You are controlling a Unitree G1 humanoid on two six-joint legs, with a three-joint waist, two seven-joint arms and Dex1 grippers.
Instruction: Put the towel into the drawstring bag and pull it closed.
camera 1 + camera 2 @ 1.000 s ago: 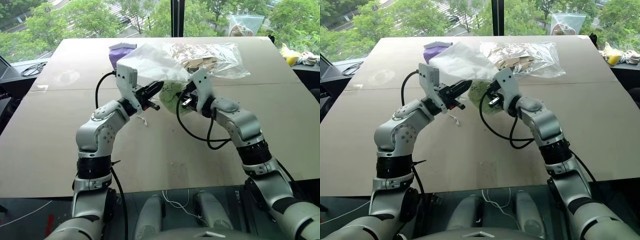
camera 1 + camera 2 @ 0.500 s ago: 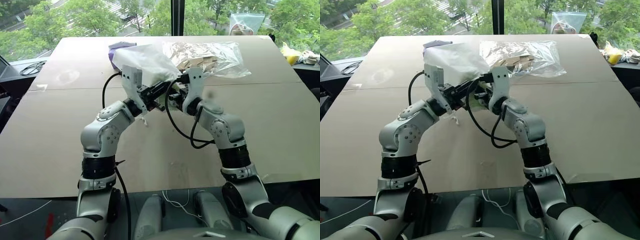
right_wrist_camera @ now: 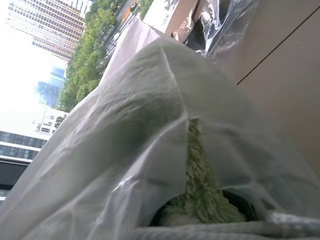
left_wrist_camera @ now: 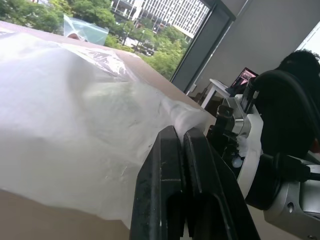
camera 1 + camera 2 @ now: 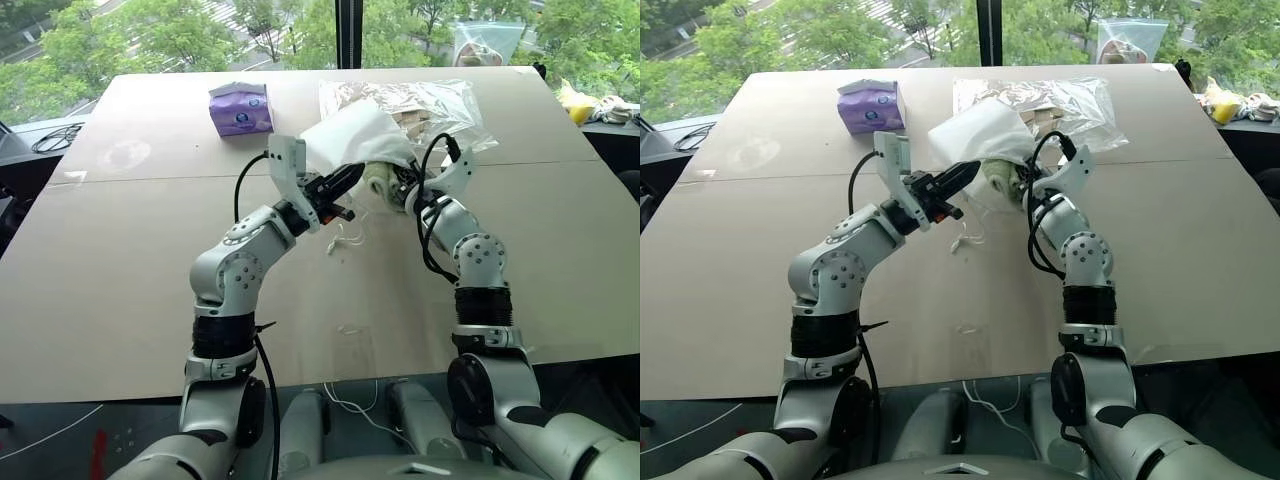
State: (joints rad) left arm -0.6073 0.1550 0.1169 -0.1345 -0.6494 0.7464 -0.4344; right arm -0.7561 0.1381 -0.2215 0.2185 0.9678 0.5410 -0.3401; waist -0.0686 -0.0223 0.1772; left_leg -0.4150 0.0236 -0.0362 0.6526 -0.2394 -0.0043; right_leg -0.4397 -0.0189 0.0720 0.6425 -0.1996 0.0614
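Left eye view has the drawstring bag [image 5: 352, 140] bunched up and lifted off the table [image 5: 120, 280], well over toward the clear plastic bag of odds and ends [image 5: 420, 100] and now apart from the purple packet [image 5: 240, 108], which it overlapped a second ago. Both arms have swung that way and drawn together at the bag's mouth. The left gripper [image 5: 345, 184] is fully closed, pinching the bag's thin wall near the mouth. The right gripper [image 5: 412, 186] sits at the mouth; its fingers are nearly together, on the green towel. The towel [image 3: 200, 200] is partly inside the bag, green pile showing through the gap. Judging by this, insertion is still under way; cinching the cord [image 5: 340, 240] hanging below the bag remains.
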